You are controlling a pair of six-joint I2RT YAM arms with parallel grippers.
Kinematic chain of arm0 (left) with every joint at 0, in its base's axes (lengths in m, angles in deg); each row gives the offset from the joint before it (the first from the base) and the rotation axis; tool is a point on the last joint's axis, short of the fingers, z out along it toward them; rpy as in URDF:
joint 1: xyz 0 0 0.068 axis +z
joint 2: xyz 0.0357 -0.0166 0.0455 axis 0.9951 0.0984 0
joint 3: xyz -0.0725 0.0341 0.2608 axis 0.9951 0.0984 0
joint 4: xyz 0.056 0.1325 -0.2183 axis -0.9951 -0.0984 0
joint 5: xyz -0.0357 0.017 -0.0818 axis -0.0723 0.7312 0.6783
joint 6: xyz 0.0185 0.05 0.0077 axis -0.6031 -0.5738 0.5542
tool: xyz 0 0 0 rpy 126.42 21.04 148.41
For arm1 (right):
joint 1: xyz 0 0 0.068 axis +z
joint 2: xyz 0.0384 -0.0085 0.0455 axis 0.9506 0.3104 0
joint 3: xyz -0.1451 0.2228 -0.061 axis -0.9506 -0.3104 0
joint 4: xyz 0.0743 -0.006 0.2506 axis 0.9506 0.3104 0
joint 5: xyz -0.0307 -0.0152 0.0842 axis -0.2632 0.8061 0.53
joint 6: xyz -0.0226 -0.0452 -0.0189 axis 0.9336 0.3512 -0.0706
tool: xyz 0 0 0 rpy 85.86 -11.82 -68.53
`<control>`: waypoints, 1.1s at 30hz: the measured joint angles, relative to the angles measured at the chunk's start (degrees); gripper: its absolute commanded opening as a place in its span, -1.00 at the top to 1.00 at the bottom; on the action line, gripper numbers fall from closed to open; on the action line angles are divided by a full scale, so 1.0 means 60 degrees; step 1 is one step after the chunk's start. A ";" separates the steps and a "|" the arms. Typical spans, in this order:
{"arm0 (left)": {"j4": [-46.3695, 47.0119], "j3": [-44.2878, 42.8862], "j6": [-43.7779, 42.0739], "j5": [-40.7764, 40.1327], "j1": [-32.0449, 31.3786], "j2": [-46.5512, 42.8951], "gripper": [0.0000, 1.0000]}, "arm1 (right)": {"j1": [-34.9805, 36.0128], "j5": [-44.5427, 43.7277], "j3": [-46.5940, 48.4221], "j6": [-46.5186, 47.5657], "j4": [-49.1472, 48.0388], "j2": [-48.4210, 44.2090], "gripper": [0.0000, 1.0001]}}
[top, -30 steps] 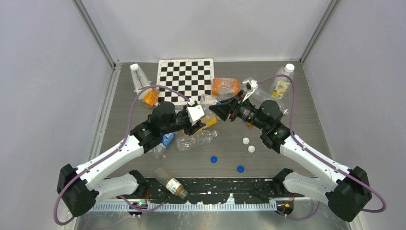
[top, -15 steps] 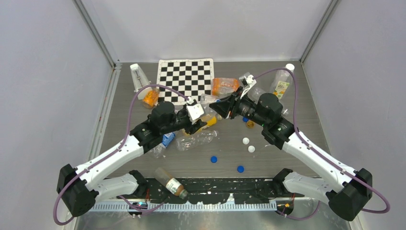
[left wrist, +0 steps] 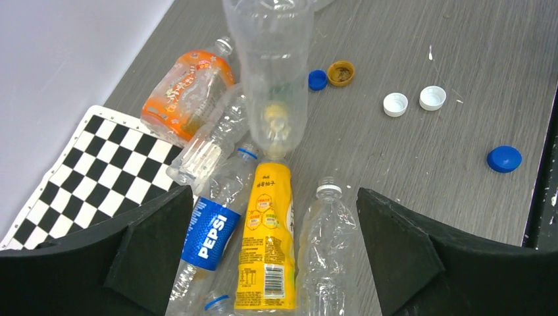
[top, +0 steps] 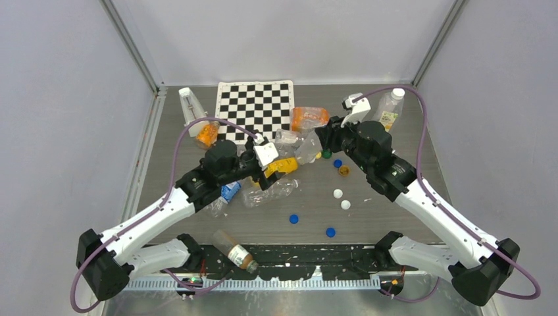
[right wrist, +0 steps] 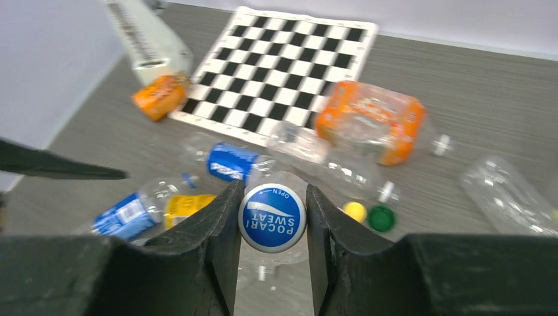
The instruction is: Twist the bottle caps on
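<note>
My right gripper is shut on a blue "Pocari Sweat" bottle cap, which sits on the neck of a clear bottle. In the left wrist view that bottle hangs in the air, its bottom toward the camera. My left gripper is open and empty above a yellow-labelled bottle, a Pepsi bottle and a clear capless bottle. Loose bottle caps lie on the table: green, blue, orange, two white and two more blue.
A checkerboard mat lies at the back with a white tapered object to its left. An orange-labelled bottle lies behind the grippers, and a capped bottle stands at the back right. A brown bottle lies near the front edge.
My left gripper has opened and let go of the clear bottle. My right gripper has drawn back to the right, carrying the capped bottle with it.
</note>
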 measured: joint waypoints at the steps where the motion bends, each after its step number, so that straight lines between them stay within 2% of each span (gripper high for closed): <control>1: -0.0004 0.0000 -0.0011 -0.0022 0.0000 -0.0026 -0.98 | -0.0029 -0.0379 0.0000 0.0117 0.0175 -0.0033 0.99; 6: -0.0015 0.0000 -0.0015 -0.0058 0.0062 -0.0080 -0.99 | -0.0528 -0.2339 -0.0011 0.0477 0.0867 -0.0321 0.99; 13: -0.0109 0.0058 -0.0011 -0.0066 0.0197 -0.0270 -0.99 | -0.2918 -0.4033 -0.0612 0.0350 0.1217 -0.1184 0.99; 15: -0.0117 0.0106 -0.0011 -0.0069 0.0255 -0.0364 -0.99 | -0.3286 -0.4324 -0.0809 0.0357 0.1235 -0.1271 0.99; 22: -0.0113 0.0248 0.0000 -0.0102 0.0357 -0.0455 -0.99 | -0.3861 -0.4681 -0.1249 0.0423 0.1198 -0.1100 0.99; 33: -0.0106 0.0357 0.0004 -0.0106 0.0484 -0.0463 -0.99 | -0.4229 -0.4379 -0.2160 0.0168 0.0951 -0.0594 0.99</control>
